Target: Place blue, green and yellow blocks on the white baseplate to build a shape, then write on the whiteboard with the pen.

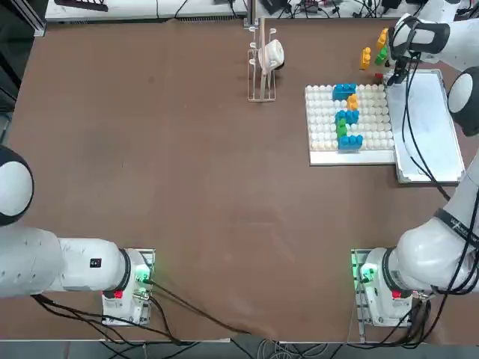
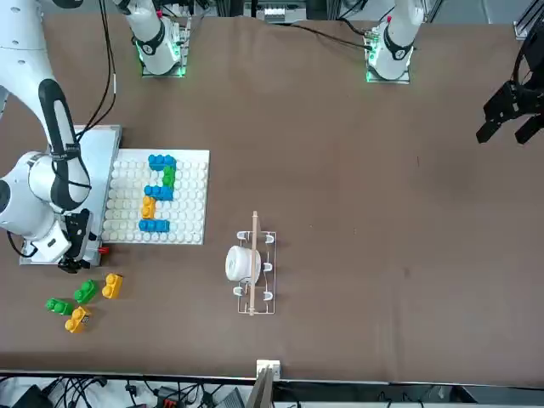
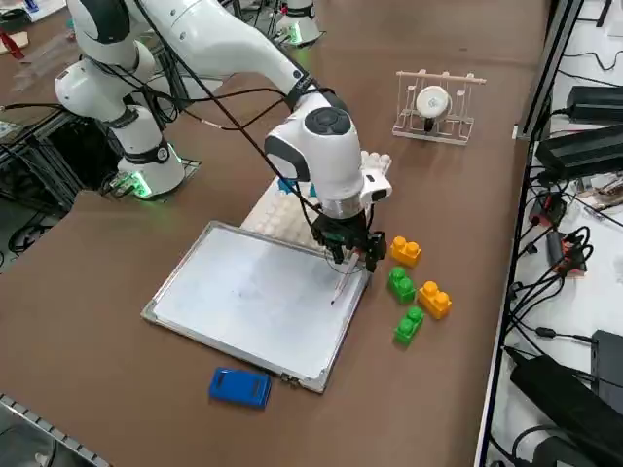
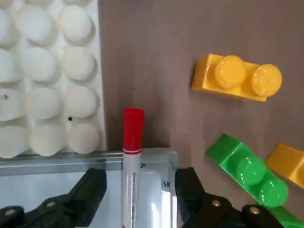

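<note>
The right gripper (image 4: 137,190) hangs low over the whiteboard (image 3: 255,297) corner nearest the white baseplate (image 1: 324,123), fingers (image 4: 88,192) apart w/ a gap each side of the pen (image 4: 132,156), so not clamped on it. The pen lies on that corner, red end past the frame. The shape (image 1: 347,116) sits on the baseplate; 4 loose blocks (image 3: 414,287) lie on the tabletop beside the whiteboard.

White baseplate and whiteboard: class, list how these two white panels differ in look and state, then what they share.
The white baseplate is studded and roughly square; the whiteboard is smooth, silver-framed and longer. The baseplate carries a figure of blue, green and yellow blocks; the whiteboard carries only the pen. Both lie flat, side by side.
</note>
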`<action>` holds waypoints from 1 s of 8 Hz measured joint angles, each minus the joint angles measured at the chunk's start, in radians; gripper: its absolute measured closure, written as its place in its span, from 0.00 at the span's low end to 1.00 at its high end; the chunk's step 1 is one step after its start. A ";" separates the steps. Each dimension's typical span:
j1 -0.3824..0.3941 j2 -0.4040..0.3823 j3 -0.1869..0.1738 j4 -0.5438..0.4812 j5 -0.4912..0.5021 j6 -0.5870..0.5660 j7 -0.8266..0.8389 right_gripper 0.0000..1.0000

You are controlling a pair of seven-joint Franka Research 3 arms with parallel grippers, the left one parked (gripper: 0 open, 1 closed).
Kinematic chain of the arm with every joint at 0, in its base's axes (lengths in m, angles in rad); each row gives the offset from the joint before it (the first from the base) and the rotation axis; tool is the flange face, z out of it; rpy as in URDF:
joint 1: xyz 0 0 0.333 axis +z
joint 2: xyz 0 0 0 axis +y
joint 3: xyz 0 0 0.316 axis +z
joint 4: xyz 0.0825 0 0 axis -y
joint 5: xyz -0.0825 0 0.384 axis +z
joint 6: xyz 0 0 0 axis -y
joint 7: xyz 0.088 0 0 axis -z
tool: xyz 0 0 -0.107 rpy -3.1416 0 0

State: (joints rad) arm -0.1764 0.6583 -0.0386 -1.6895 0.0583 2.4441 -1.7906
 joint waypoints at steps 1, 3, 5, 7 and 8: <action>0.000 0.003 0.000 0.000 0.001 0.000 -0.001 0.15; 0.000 0.003 0.000 0.000 0.001 -0.001 -0.001 0.22; 0.000 0.002 0.000 0.001 0.001 0.000 -0.002 0.47; 0.000 0.001 0.000 0.004 0.002 0.000 -0.002 0.67; 0.000 -0.001 0.000 0.005 0.002 0.000 -0.002 0.83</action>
State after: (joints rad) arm -0.1764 0.6578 -0.0383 -1.6848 0.0599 2.4444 -1.7927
